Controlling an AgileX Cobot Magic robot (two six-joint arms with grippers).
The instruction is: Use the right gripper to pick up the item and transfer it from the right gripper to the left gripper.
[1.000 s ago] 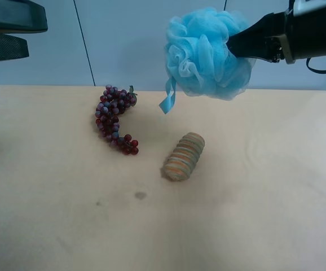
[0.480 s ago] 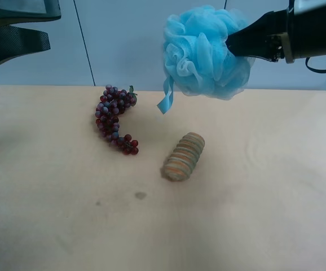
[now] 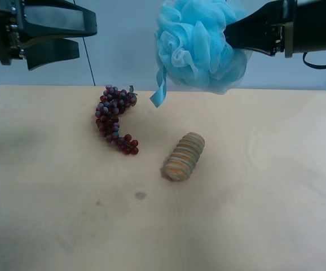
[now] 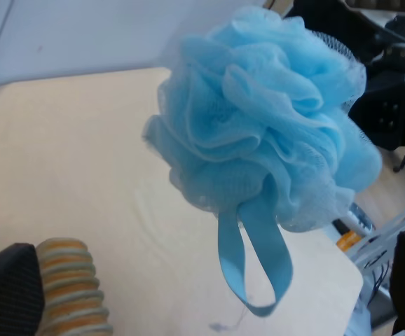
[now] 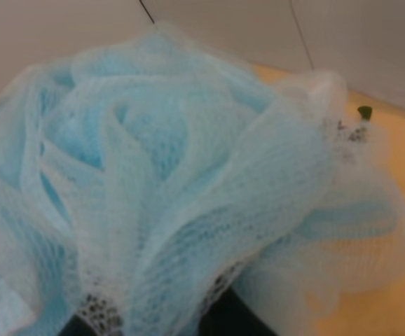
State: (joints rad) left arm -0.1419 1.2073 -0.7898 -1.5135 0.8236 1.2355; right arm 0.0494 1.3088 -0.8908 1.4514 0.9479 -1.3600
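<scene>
Currently fluffy light-blue mesh bath pouf (image 3: 199, 45) hangs high above striped tan-orange roll (image 3: 184, 156), pinched by black right gripper (image 3: 233, 36), tips probably buried in mesh, presented for handover; black left gripper (image 3: 87, 38) hovers spread, well apart from roll.

One pouf (image 3: 199, 45), one striped roll (image 3: 184, 156), seemingly one grape bunch (image 3: 114, 118)

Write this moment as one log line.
stage: pre-handover | right end effector: shut on bath pouf, aloft | left end effector: open, apart from it
</scene>
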